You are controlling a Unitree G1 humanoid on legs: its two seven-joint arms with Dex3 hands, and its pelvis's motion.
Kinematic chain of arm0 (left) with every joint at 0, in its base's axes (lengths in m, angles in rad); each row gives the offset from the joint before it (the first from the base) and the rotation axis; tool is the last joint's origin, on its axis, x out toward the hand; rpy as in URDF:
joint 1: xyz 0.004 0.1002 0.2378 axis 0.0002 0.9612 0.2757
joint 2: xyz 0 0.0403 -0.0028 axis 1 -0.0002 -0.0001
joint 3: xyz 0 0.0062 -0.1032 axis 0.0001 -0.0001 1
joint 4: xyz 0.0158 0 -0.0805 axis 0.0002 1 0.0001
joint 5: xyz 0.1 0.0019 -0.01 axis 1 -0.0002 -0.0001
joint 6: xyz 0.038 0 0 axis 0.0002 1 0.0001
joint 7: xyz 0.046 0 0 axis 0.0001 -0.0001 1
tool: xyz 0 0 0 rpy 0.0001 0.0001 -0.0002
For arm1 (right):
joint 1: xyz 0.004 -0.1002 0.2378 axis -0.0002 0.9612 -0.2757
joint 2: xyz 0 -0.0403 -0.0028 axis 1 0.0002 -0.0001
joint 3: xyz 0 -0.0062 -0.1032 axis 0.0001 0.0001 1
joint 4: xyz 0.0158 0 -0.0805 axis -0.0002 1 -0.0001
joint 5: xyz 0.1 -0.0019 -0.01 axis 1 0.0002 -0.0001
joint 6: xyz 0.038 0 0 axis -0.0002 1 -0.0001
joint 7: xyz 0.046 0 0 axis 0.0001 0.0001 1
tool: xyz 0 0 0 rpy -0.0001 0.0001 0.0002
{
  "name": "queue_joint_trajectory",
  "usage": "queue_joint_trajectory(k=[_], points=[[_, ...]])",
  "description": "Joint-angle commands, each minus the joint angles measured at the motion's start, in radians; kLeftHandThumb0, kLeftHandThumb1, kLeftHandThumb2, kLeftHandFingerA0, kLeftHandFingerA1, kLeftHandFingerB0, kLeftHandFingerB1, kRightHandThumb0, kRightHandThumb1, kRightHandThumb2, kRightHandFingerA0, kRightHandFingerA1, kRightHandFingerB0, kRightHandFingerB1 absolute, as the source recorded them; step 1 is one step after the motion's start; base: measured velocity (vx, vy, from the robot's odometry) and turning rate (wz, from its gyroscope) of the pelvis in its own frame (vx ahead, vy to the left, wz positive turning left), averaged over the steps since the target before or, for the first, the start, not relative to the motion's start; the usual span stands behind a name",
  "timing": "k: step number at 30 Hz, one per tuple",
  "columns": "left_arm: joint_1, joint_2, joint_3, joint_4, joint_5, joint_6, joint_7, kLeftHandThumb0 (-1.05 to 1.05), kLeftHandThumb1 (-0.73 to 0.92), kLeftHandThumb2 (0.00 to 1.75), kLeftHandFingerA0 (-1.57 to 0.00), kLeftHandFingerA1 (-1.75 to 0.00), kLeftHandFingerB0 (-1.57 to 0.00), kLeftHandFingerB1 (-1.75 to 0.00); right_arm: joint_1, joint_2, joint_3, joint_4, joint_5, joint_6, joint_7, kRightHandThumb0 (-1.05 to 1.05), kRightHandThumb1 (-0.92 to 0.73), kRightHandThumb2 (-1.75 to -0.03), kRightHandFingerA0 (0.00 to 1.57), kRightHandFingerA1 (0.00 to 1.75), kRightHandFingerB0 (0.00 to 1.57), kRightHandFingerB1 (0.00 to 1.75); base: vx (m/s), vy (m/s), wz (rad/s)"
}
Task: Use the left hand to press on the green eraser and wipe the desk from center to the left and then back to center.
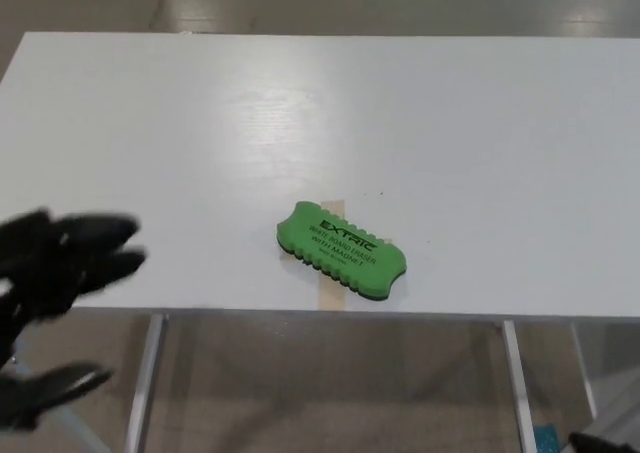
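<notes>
The green eraser (342,250) lies flat on the white desk (330,123), near the front edge and a little right of centre, with black print on its top. It rests over a strip of tan tape (331,291). My left hand (55,303) is at the far left, low in the picture and off the desk's front-left corner, well apart from the eraser. Its fingers are spread and hold nothing; the thumb (50,391) hangs below. It is blurred. A bit of my right hand shows at the bottom right corner.
Below the desk's front edge I see the floor and the desk's metal legs (148,373). A small blue thing (548,435) lies on the floor at the bottom right.
</notes>
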Motion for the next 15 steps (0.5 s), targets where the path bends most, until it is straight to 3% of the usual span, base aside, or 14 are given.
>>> queue_joint_trajectory(k=[1, 5, 6, 7, 9, 12, 15], points=[[0.217, 0.038, 0.123, 0.288, -0.132, -0.028, -0.340, -0.39, 0.44, 0.54, -0.47, -0.36, -0.53, -0.37, 0.012, -0.031, -0.119, -0.121, 0.092, 0.124, -0.090, -0.40, -0.69, -0.62, 0.66, 0.46, 0.53, 0.37, 0.00, 0.000, 0.00], [0.209, 0.036, 0.081, 0.442, -0.023, 0.000, -0.225, -0.35, 0.42, 0.53, -0.49, -0.38, -0.58, -0.38, 0.028, -0.015, -0.132, -0.145, 0.102, 0.143, -0.085, -0.40, -0.69, -0.62, 0.66, 0.49, 0.53, 0.36, 0.00, 0.000, 0.00], [0.184, 0.013, 0.047, 0.578, 0.078, -0.014, -0.087, -0.33, 0.42, 0.53, -0.50, -0.39, -0.59, -0.38, 0.043, -0.008, -0.129, -0.160, 0.084, 0.161, -0.089, -0.41, -0.70, -0.62, 0.66, 0.49, 0.53, 0.36, 0.00, 0.000, 0.00], [0.166, 0.001, 0.034, 0.648, 0.117, -0.032, -0.037, -0.33, 0.42, 0.53, -0.50, -0.39, -0.59, -0.38, 0.049, -0.007, -0.127, -0.167, 0.076, 0.170, -0.092, -0.41, -0.70, -0.62, 0.66, 0.49, 0.53, 0.36, 0.00, 0.000, 0.00], [0.146, -0.007, 0.025, 0.713, 0.142, -0.058, -0.009, -0.33, 0.42, 0.53, -0.50, -0.39, -0.59, -0.38, 0.055, -0.006, -0.127, -0.177, 0.068, 0.182, -0.094, -0.41, -0.70, -0.62, 0.66, 0.49, 0.53, 0.36, 0.00, 0.000, 0.00], [0.016, -0.025, 0.034, 1.088, 0.155, -0.171, 0.032, -0.30, 0.46, 0.54, -0.47, -0.44, -0.57, -0.38, 0.077, 0.008, -0.120, -0.183, 0.059, 0.178, -0.097, -0.41, -0.70, -0.62, 0.65, 0.47, 0.53, 0.36, 0.00, 0.000, 0.00], [-0.007, -0.025, 0.023, 1.165, 0.177, -0.188, 0.082, -0.31, 0.49, 0.55, -0.45, -0.44, -0.57, -0.38, 0.081, 0.016, -0.115, -0.170, 0.062, 0.174, -0.088, -0.40, -0.71, -0.62, 0.65, 0.49, 0.53, 0.36, 0.00, 0.000, 0.00]])
